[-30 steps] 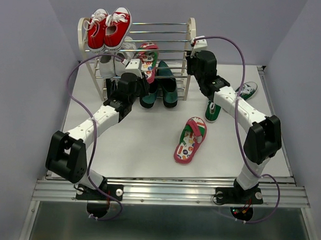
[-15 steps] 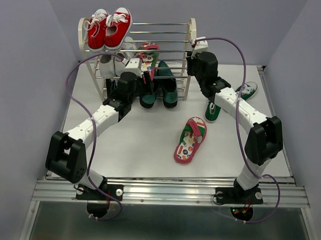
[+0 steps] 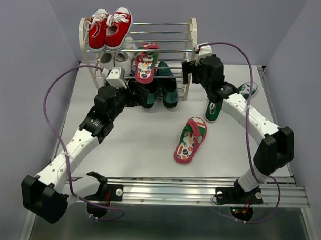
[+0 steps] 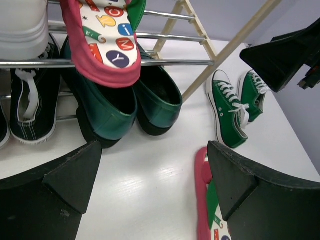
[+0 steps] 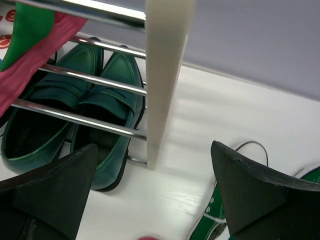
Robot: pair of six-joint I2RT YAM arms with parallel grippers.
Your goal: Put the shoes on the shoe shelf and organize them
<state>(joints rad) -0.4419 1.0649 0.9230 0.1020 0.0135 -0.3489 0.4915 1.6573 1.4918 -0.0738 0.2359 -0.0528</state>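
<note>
My left gripper and right gripper both hung at the shoe shelf, fingers apart and empty. There the teal slip-ons sat on the bottom tier and one flip-flop lay on the rods above. The other flip-flop lay flat on the table nearer than the shelf, the green sneakers to its far right. I judged it light, thin and bendy, best pinched across the sole edge at mid-length, beside the strap.
</note>
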